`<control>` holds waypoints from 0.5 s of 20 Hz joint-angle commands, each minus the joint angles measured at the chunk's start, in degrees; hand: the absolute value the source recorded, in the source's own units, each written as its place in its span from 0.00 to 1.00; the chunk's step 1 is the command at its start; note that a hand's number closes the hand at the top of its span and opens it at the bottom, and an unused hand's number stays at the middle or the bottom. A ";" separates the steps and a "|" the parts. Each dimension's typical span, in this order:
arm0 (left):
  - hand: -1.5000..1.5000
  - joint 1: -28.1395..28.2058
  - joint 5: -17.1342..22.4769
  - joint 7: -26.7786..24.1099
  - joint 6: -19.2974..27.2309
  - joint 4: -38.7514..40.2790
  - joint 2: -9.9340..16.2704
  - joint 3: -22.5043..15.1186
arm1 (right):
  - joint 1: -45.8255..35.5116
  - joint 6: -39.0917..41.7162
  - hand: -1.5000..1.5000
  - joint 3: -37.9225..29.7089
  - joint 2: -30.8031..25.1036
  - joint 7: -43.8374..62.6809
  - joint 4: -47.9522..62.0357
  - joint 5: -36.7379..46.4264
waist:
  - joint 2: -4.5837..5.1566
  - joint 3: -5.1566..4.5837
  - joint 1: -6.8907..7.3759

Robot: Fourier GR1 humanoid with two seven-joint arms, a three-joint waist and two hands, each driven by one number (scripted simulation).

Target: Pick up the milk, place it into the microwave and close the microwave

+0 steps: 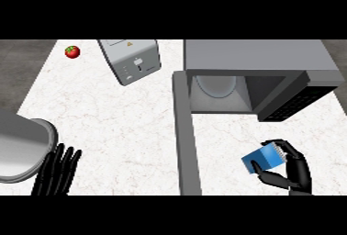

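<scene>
A: What is held by the right hand (293, 172)?

B: The milk (264, 159), a blue carton, is gripped there. The fingers are curled over its far side and the thumb is pressed against its near side. The carton is tilted and is carried above the counter (122, 133), not set down on it.

A: Where is the microwave (261, 75) seen from that hand?

B: It is found beyond the hand, farther up the counter. Its cavity is open, and a round plate (217, 85) can be made out inside. The door (187, 137) is swung wide and is seen edge-on, just to the left of the held carton. The milk is outside the cavity, in front of it.

A: And the left hand (58, 172)?

B: It is kept open, fingers straight, low at the left edge. Nothing is held by it. A grey, rounded object (24, 149) is seen just to its left, partly cut off.

A: What else is noted?

B: A toaster (130, 60) is placed well beyond the left hand, and a tomato (72, 52) lies farther left of that.
</scene>
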 commanded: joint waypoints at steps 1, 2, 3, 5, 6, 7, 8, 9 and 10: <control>0.00 -1.87 0.84 2.22 -0.33 -0.67 0.28 2.38 | -0.02 -0.85 1.00 0.15 -2.54 -4.06 5.96 1.53 | 0.12 0.13 -0.19; 0.00 -1.67 -1.46 1.01 0.72 -0.09 -1.43 0.02 | -4.17 -3.69 1.00 0.16 -2.61 -2.91 9.17 2.82 | 0.15 0.15 -0.02; 0.00 -2.52 -0.18 2.39 0.19 0.01 -0.34 1.16 | -4.78 -4.91 1.00 1.77 -3.36 -2.70 9.93 5.75 | 0.24 0.16 0.16; 0.00 -0.83 1.33 0.47 -1.82 0.08 0.24 2.16 | -6.27 -9.97 1.00 0.20 -2.49 -5.12 15.32 6.37 | 0.27 0.18 0.37; 0.00 -3.18 0.04 2.72 -0.57 -1.65 0.12 2.14 | -9.70 -10.46 1.00 -0.64 -2.54 -2.16 15.92 5.37 | 0.24 0.18 0.22; 0.00 -1.02 2.19 0.60 -2.70 0.57 0.64 3.63 | -10.34 -13.34 1.00 -0.43 -0.27 -0.89 15.23 5.42 | 0.19 0.15 0.24; 0.00 -3.25 3.44 1.00 -3.17 1.86 1.21 5.32 | -12.47 -17.27 1.00 -1.18 1.05 -0.33 16.07 5.80 | 0.31 0.17 0.41; 0.00 -3.41 1.03 1.90 -1.68 1.65 -0.53 2.78 | -13.20 -16.21 1.00 -1.63 -0.42 0.09 18.18 5.35 | 0.25 0.16 0.21; 0.00 -2.62 4.04 3.44 -3.19 -0.78 1.48 5.95 | -15.93 -15.04 1.00 -2.69 -0.45 -2.38 20.88 3.95 | 0.27 0.18 0.40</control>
